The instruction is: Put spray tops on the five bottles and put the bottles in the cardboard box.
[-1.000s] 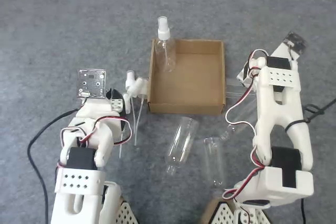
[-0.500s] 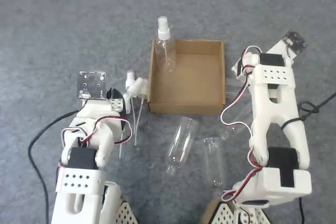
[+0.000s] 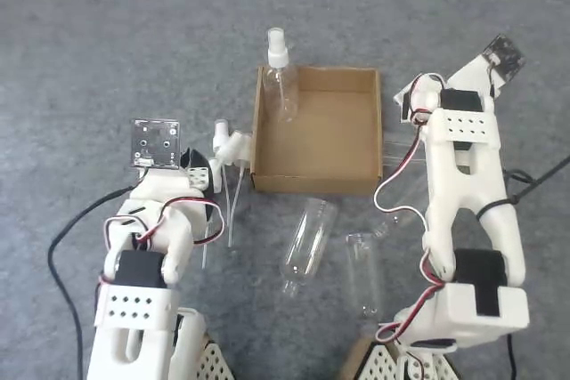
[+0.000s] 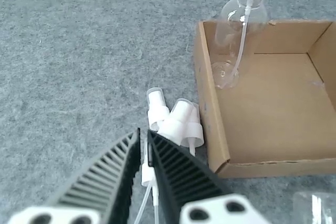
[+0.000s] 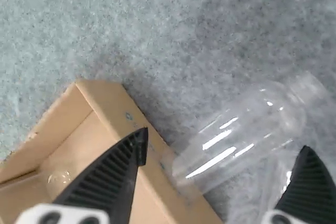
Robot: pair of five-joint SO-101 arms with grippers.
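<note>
Bottles counted: one capped bottle (image 3: 280, 86) in the cardboard box (image 3: 312, 186), two uncapped bottles (image 3: 307, 238) in front, one more to its right. Left gripper (image 4: 144, 132) is closed, hold undeterminable; right gripper (image 5: 224, 139) is spread wide, empty.

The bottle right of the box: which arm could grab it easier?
Right. The right gripper hangs open over that bottle beside the cardboard box; the left gripper sits shut by the spray tops, across the box.

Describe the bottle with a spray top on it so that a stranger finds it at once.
Find the cardboard box in the middle of the grey table. A clear bottle stands in its far left corner. Only it wears a white spray top; the other bottles lie open on the table.
</note>
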